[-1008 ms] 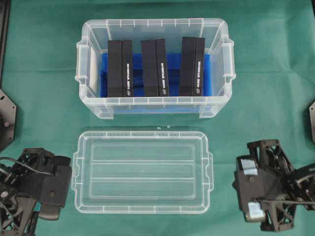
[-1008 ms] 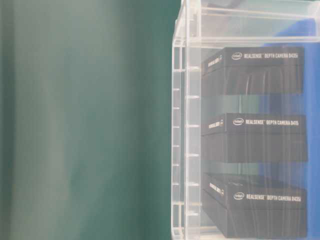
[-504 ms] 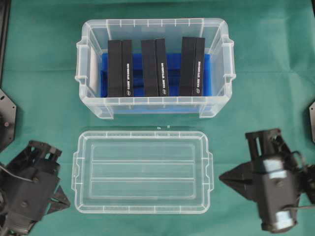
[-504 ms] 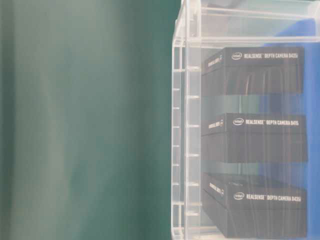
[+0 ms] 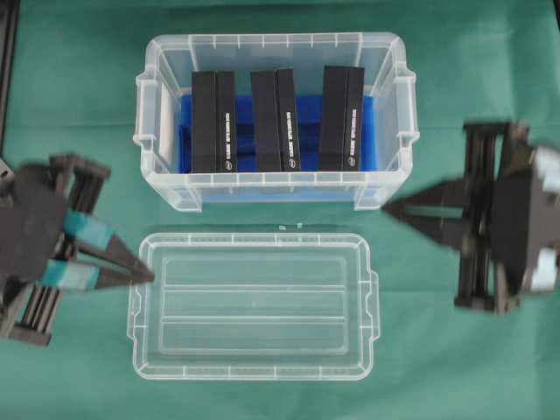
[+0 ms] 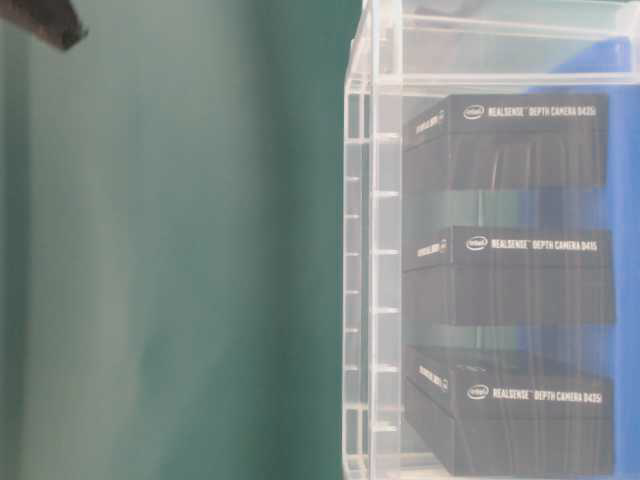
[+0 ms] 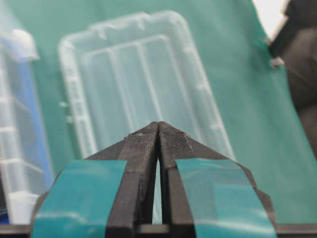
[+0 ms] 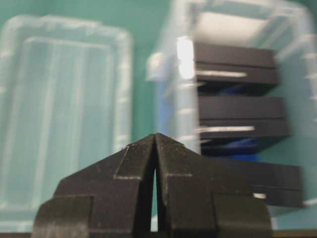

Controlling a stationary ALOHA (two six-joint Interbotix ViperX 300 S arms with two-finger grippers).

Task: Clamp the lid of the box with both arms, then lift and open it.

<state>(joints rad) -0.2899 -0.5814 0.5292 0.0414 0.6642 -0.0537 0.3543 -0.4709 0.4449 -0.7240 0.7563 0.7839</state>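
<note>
The clear lid [image 5: 252, 304] lies flat on the green cloth in front of the box [image 5: 166, 179], apart from it. The box is uncovered and holds three upright black cases [image 5: 276, 121] on a blue liner [image 5: 306, 131]. My left gripper [image 5: 149, 277], marked with teal tape, is shut and empty, its tip over the lid's left edge. My right gripper [image 5: 386, 210] is shut and empty, pointing left beside the box's near right corner. In the left wrist view the gripper [image 7: 158, 124] hangs above the lid [image 7: 138, 84]. The right wrist view shows its gripper [image 8: 155, 135] between lid [image 8: 59, 99] and box [image 8: 237, 99].
Green cloth [image 5: 79, 105] covers the table around the box and lid. A dark arm part [image 6: 45, 18] pokes into the top left corner of the table-level view, where the box wall [image 6: 370, 250] fills the right side.
Both arms left the near corners. The left gripper swung in to the lid's left edge. The right gripper moved farther back, to the box's near right corner.
</note>
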